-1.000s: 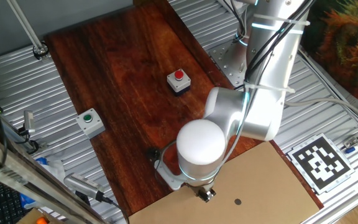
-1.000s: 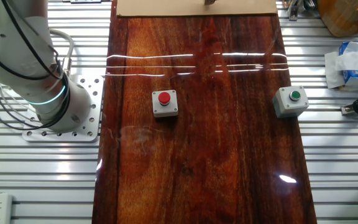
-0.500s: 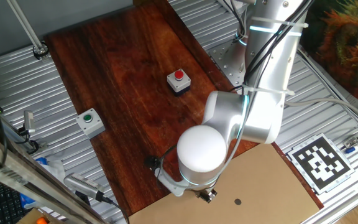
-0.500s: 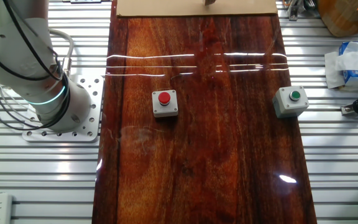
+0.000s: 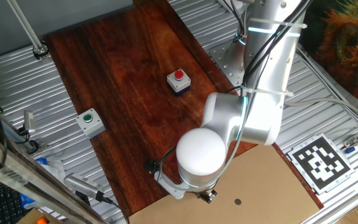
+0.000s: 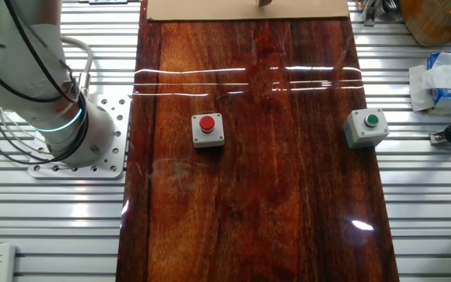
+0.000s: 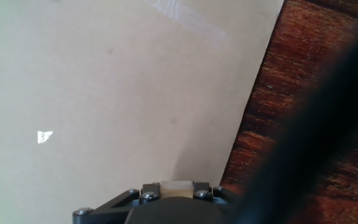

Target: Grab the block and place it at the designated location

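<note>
My gripper [image 5: 207, 195] hangs low over the near edge of the tan cardboard sheet [image 5: 272, 180], under the arm's white wrist. In the hand view the gripper [image 7: 176, 186] is shut on the block [image 7: 176, 186], a light-tan wooden cube seen between the two dark fingers at the bottom edge. The dark round dot [image 5: 237, 201] marks the sheet a short way to the right of the gripper. In the other fixed view only the fingertips [image 6: 264, 2] show at the top edge over the cardboard [image 6: 210, 9]. The dot does not show in the hand view.
A grey box with a red button [image 5: 178, 81] and one with a green button [image 5: 90, 122] stand on the dark wooden board [image 5: 123, 87]. A black-and-white square tag [image 5: 321, 160] lies right of the cardboard. Cables and tools lie along the left metal table.
The arm's wrist has barely moved over the cardboard edge; the gripper stays shut on the block.
</note>
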Controlling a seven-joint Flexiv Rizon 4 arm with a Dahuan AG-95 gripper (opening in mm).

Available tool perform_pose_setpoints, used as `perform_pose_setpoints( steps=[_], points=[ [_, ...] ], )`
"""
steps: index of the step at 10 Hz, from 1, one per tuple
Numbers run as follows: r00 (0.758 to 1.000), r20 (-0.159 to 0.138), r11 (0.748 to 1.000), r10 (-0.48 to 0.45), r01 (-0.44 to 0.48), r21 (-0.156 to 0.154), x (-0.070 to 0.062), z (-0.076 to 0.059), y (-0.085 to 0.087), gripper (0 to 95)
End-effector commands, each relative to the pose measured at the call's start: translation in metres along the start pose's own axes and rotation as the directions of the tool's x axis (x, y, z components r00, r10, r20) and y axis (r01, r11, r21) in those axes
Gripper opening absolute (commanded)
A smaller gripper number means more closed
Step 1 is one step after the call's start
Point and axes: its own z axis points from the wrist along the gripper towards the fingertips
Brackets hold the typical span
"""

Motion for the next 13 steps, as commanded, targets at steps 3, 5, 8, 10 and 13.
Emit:
perform_pose_setpoints(
  steps=[3,5,8,10,13],
  points=[
    [1.0,0.001,1.0,0.009,-0.009,-0.011,0.0,0.0,0.0,0.0],
    [1.0,0.008,1.0,0.02,-0.02,-0.02,0.0,0.0,0.0,0.0],
    [1.0,0.009,0.999,0.021,-0.021,-0.026,0.005,0.007,0.001,0.0],
    [1.0,0.004,0.998,0.026,-0.026,-0.052,0.01,0.005,0.002,0.0],
    [0.999,0.0,0.997,0.035,-0.035,-0.062,0.016,-0.009,0.003,0.0]
  ],
)
